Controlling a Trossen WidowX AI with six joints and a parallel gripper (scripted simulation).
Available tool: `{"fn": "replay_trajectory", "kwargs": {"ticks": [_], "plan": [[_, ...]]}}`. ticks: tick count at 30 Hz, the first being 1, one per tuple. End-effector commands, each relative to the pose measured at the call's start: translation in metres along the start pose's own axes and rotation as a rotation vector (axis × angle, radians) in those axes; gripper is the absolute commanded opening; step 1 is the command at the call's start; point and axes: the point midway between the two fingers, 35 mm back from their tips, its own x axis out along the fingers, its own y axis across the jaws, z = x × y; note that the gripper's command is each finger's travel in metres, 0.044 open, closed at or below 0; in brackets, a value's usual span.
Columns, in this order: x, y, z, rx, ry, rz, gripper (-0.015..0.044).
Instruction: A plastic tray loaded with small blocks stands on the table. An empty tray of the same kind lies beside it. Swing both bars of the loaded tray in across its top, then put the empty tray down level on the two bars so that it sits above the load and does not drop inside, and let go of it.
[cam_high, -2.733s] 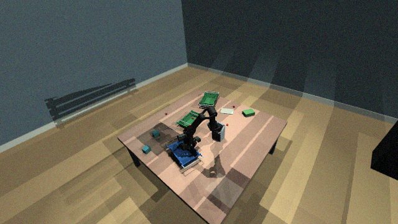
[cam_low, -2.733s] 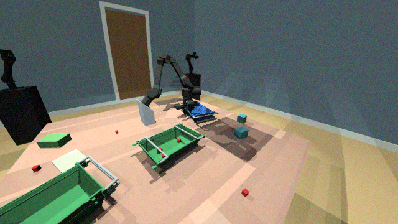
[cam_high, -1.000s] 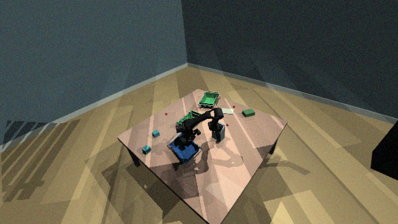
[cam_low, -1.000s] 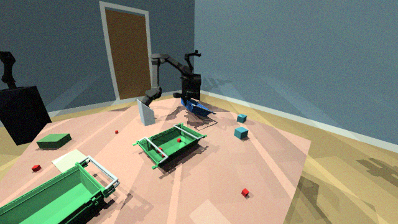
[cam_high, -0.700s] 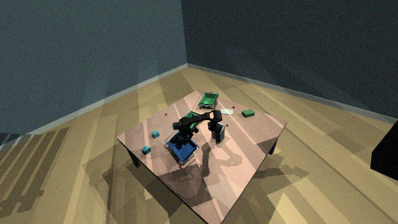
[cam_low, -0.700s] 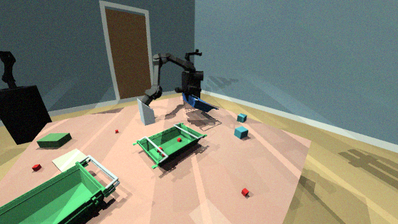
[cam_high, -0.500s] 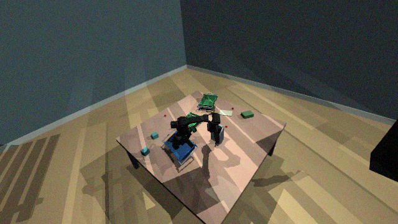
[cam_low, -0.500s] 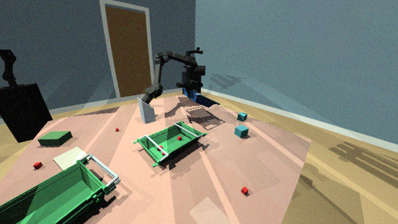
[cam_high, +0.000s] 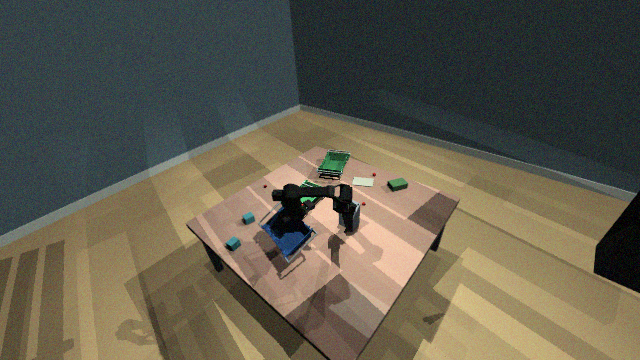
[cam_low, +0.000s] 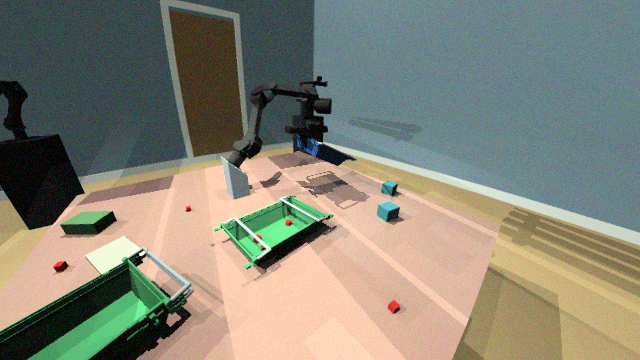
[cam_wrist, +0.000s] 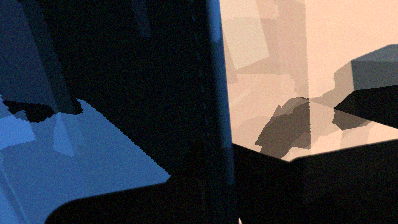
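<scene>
The loaded green tray (cam_low: 265, 218) (cam_high: 311, 200) stands mid-table with a few small red blocks (cam_low: 288, 222) inside. One wire bar (cam_low: 252, 234) lies across its top near the left end, the other bar (cam_low: 300, 209) across near the right end. The empty blue tray (cam_high: 292, 243) (cam_low: 306, 145) is in the air, tilted, its shadow on the table below it. My gripper (cam_low: 307, 137) (cam_wrist: 207, 147) is shut on a wall of the blue tray, which runs up between the fingers in the wrist view. In the top view the arm hides the fingertips and part of the loaded tray.
Another green tray (cam_high: 334, 162) (cam_low: 85, 325) stands on the far side from the arm. Two teal cubes (cam_low: 389, 188) (cam_low: 388, 211), a dark green block (cam_low: 88, 222), a pale sheet (cam_low: 112, 254) and an upright grey block (cam_low: 236, 179) stand or lie around, with stray red blocks (cam_low: 393, 306).
</scene>
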Motion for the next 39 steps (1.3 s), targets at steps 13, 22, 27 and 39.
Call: {"fn": "replay_trajectory", "kwargs": {"ticks": [13, 22, 27, 39], "plan": [[-0.004, 0.004, -0.001, -0.013, -0.005, 0.017, 0.0], [-0.002, 0.004, 0.013, 0.03, -0.012, 0.005, 0.0], [0.001, 0.003, 0.032, 0.093, -0.021, -0.011, 0.0], [0.006, -0.006, 0.079, 0.245, -0.039, -0.043, 0.0]]}}
